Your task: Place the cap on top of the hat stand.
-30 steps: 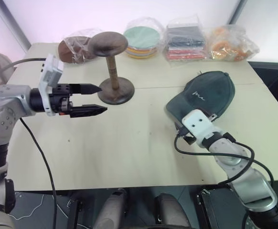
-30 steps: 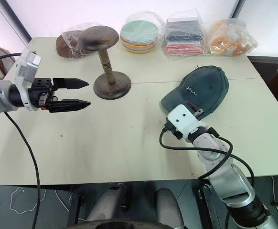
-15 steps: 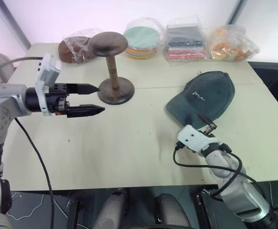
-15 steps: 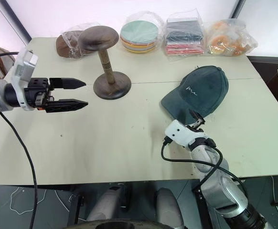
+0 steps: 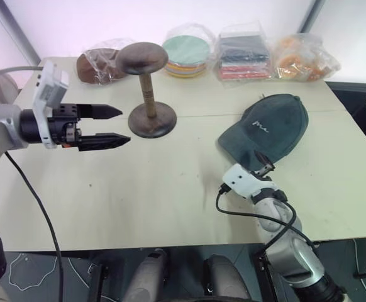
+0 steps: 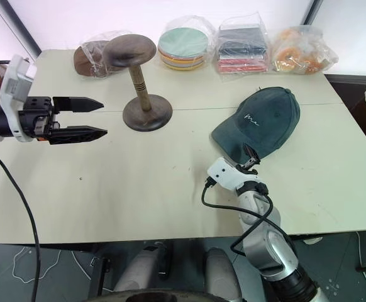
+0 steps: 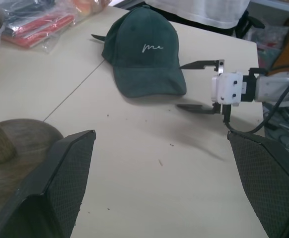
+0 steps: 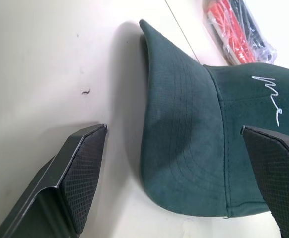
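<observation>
Currently, the cap [image 5: 268, 131] is lying crown-up on the table [image 5: 170, 189], on the robot's right side, with its brim pointing toward the robot. The hat stand [image 5: 146, 88] is standing upright well apart from it, on the left side, its domed top bare. The step in hand appears to be the grasp of the brim. To do it well, the right gripper [image 7: 202, 85] should be advancing low and level, so that one finger is sliding under the brim edge and the other over it, before closing. The right gripper is sitting just in front of the brim, fingers spread wide, holding nothing. The left gripper [image 5: 110, 126] is hovering high beside the stand, fingers parted, empty.
</observation>
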